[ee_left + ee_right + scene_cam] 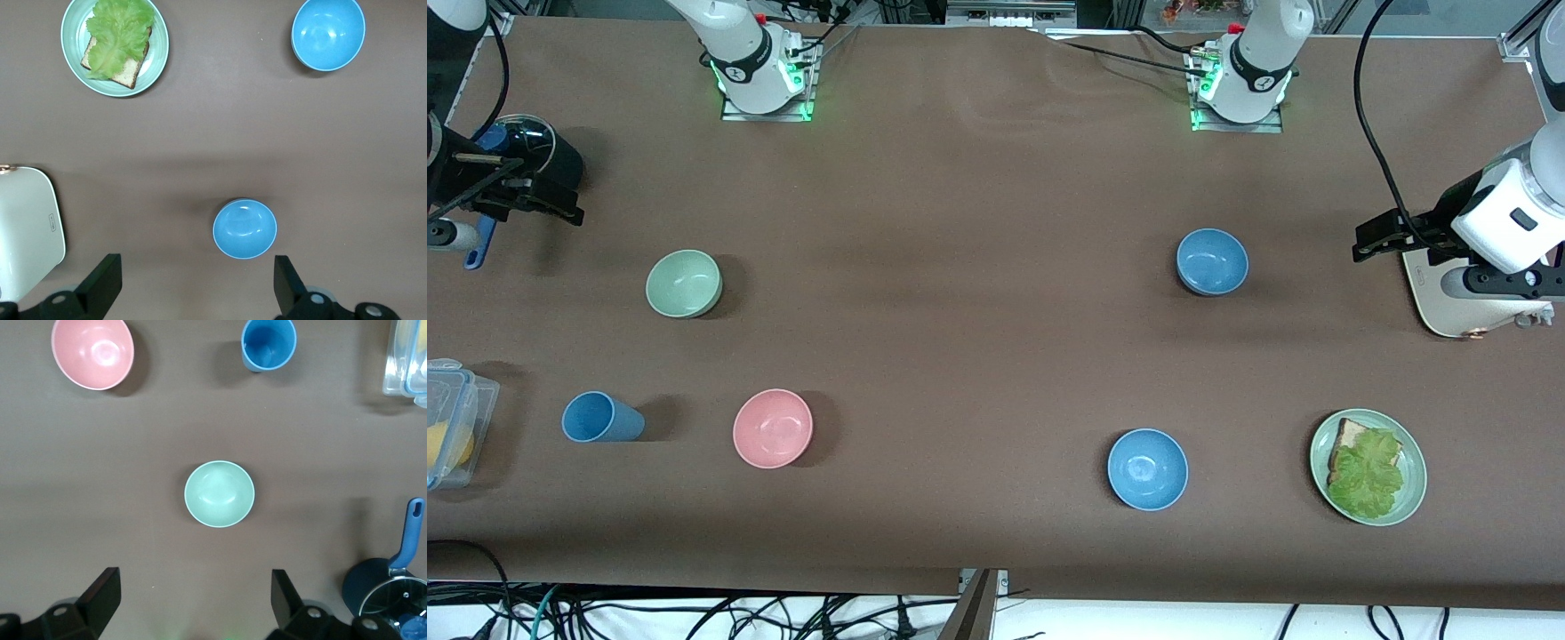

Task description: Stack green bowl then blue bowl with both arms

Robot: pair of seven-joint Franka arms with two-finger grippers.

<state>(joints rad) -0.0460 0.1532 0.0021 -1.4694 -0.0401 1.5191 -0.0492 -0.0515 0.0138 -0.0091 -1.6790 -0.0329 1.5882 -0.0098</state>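
The pale green bowl point(684, 284) sits toward the right arm's end of the table and also shows in the right wrist view point(219, 494). The dusty blue bowl point(1212, 260) sits toward the left arm's end and also shows in the left wrist view point(245, 229). My right gripper point(547, 197) point(193, 577) hangs open and empty, high over the table between the green bowl and the right arm's base. My left gripper point(1371, 240) point(196, 263) hangs open and empty, high over the table beside the blue bowl, between it and a white board.
A pink bowl point(773, 428), a blue cup point(601, 417) and a clear container point(452, 434) lie nearer the front camera than the green bowl. A dark pot point(538, 147) with a blue handle stands at that end. A brighter blue bowl point(1147, 468), a green plate point(1409, 498) with bread and lettuce, and the white board point(1449, 307) lie at the left arm's end.
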